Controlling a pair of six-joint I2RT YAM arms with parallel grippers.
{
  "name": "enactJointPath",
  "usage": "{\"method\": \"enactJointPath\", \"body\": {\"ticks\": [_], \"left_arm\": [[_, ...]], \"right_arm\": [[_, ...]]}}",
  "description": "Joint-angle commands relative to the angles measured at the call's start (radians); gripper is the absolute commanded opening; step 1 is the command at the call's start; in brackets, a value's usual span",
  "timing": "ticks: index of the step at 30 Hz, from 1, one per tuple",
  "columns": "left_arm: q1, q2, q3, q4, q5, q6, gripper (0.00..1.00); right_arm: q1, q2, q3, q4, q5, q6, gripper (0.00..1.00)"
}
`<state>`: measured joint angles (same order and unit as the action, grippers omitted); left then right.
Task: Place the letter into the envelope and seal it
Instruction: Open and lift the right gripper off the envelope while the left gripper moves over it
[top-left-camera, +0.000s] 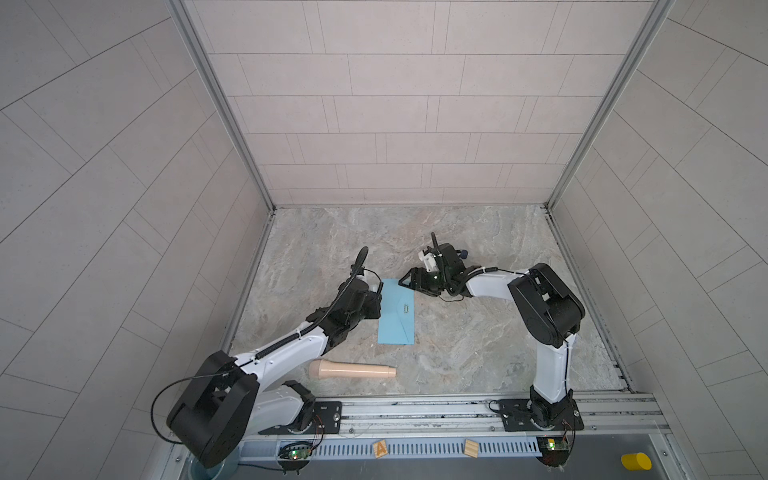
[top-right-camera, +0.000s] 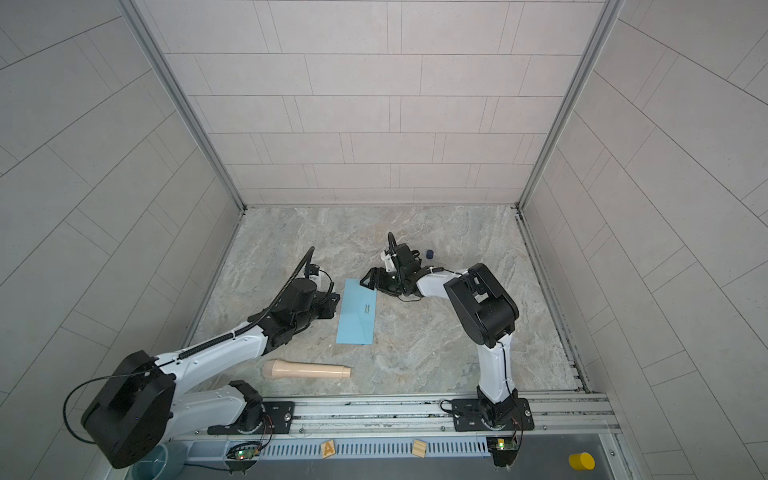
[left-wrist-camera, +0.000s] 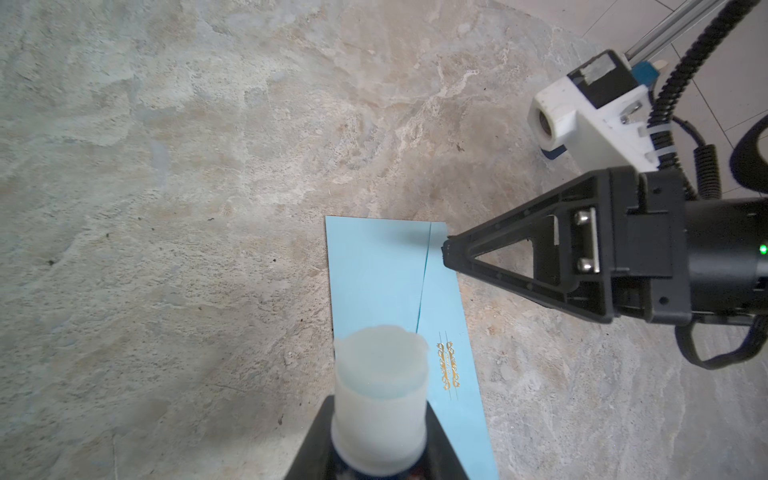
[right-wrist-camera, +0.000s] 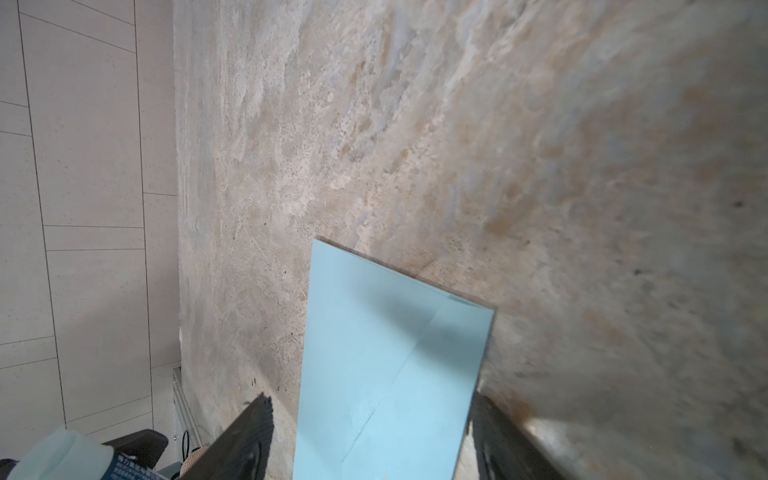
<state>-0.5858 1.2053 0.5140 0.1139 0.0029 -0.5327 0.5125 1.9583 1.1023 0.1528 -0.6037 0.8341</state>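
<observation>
Right up close to the left wrist camera is a glue stick (left-wrist-camera: 380, 395), with its cap off and the pale glue poking out. The left gripper (top-left-camera: 371, 305) is squeezed tight around it, most likely so the glue can be rubbed along the flap. The glue tip is over the edge of the envelope (left-wrist-camera: 386, 282), close to the little gold mark (left-wrist-camera: 448, 365).

In both top views the envelope lies flat on the table (top-left-camera: 478, 332), a bit left of the middle of the frame, with its flap folded down. The right gripper (left-wrist-camera: 448, 251) reaches in from the right and meets the envelope at its upper right corner. Its fingers (right-wrist-camera: 249, 436) are spread apart and grab nothing. The right wrist view shows one on each side of the blue paper. I think it rests there to stop the envelope from sliding.

The letter cannot be seen anywhere. It may be inside already, so sticking the flap shut looks like the job left.
</observation>
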Motion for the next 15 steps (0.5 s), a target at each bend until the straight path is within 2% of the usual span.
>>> {"method": "enactJointPath", "body": {"ticks": [1, 8, 15], "left_arm": [[-0.005, -0.026, -0.003, 0.004, -0.018, 0.015, 0.00], [-0.004, -0.060, -0.008, 0.066, 0.026, 0.032, 0.00], [-0.003, -0.164, -0.047, 0.308, 0.154, 0.065, 0.00]], "right_arm": [[0.008, 0.023, 0.007, -0.025, -0.005, 0.020, 0.75], [0.005, -0.083, -0.006, -0.030, 0.024, -0.024, 0.75], [0.005, -0.350, -0.036, -0.117, 0.093, -0.235, 0.77]]}}
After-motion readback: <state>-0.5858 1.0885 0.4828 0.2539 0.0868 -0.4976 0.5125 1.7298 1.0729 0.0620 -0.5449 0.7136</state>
